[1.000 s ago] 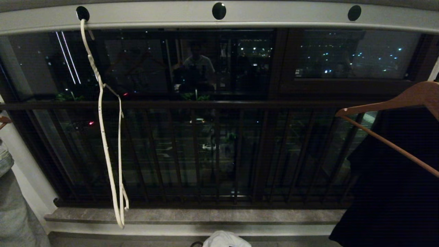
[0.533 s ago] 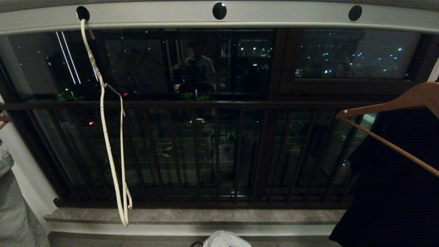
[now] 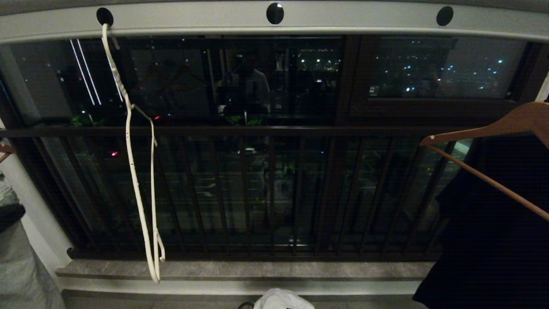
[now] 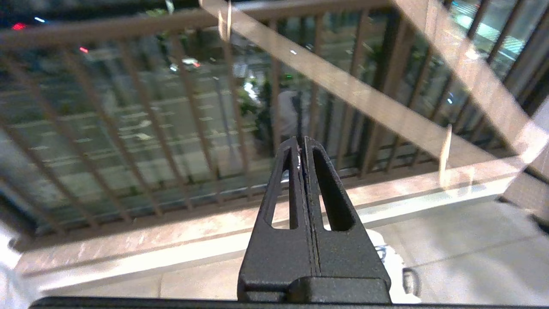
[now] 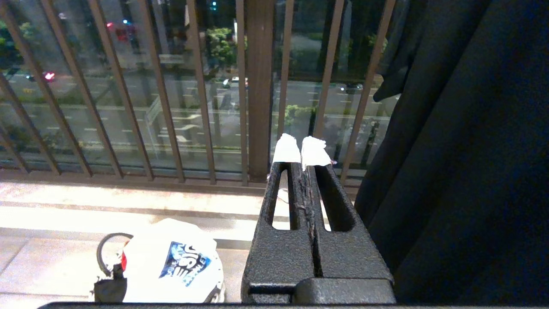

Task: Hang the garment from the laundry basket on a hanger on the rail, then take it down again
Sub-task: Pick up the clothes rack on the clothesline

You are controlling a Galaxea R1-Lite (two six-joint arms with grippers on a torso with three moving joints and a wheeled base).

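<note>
The pale grey rail [image 3: 343, 21] with black holes runs across the top of the head view. A thin white wire hanger [image 3: 131, 163] hangs empty from its left hole. The white garment [image 5: 171, 257], blue print up, lies bunched in the laundry basket [image 5: 99, 252] on the floor below the railing; only its top [image 3: 283, 300] shows in the head view. My left gripper [image 4: 301, 141] is shut and empty, pointing at the railing above the basket [image 4: 411, 281]. My right gripper [image 5: 301, 151], its tips taped white, is shut and empty beside the basket.
A black garment [image 3: 493, 223] on a brown wooden hanger [image 3: 493, 128] hangs at the right, close to my right gripper. Grey cloth [image 3: 17, 266] hangs at the left edge. The dark railing [image 3: 257, 189] and a stone sill [image 3: 257, 270] lie behind. Brown bars [image 4: 343, 86] cross the left wrist view.
The wire hanger's lower end has swung slightly to the right. A dark shape has come into the head view's left edge, over the grey cloth.
</note>
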